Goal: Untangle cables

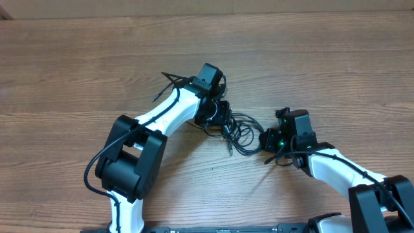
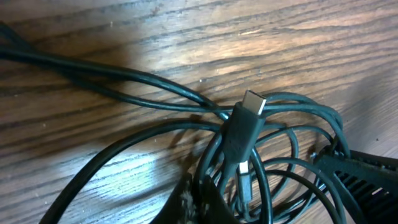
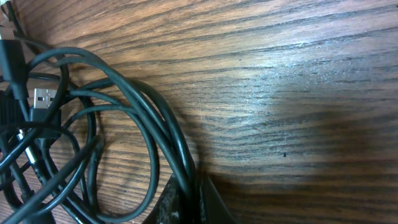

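The cables (image 1: 238,131) are thin black cords tangled in a loose knot on the wooden table between my two grippers. My left gripper (image 1: 222,122) is at the knot's left side. In the left wrist view it (image 2: 200,202) is shut on a few strands, and a black plug with a silver tip (image 2: 250,106) lies across the loops. My right gripper (image 1: 266,140) is at the knot's right side. In the right wrist view it (image 3: 189,200) is shut on two or three strands of a loop (image 3: 143,118). A silver flat plug (image 3: 41,99) shows at the left.
One loose cable strand (image 1: 169,85) trails from the knot to the upper left, past the left arm. The wooden table (image 1: 77,71) extends all round. The right gripper's black body (image 2: 364,180) shows at the right in the left wrist view.
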Robot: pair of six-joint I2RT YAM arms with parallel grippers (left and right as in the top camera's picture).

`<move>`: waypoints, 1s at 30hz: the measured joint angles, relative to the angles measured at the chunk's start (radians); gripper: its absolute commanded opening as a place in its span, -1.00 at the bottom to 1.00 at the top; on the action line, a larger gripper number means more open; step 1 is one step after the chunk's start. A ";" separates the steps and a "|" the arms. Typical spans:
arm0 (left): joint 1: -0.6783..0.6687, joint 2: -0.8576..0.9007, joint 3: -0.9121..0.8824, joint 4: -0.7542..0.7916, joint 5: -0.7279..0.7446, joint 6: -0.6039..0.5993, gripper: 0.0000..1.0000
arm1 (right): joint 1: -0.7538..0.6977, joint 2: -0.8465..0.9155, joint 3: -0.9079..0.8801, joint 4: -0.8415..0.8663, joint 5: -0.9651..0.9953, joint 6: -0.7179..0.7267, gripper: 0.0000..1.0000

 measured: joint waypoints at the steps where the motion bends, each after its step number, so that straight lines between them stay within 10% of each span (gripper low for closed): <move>1: 0.000 0.000 0.000 0.000 0.002 0.000 -0.92 | 0.000 0.000 0.000 0.000 0.000 0.000 -0.93; 21: 0.189 -0.084 0.137 -0.086 0.456 0.084 -0.92 | 0.001 0.000 0.009 0.014 -0.020 -0.001 -0.93; 30: 0.177 -0.084 0.137 -0.106 0.294 0.084 -0.91 | 0.001 0.000 0.009 0.005 -0.020 -0.001 -0.93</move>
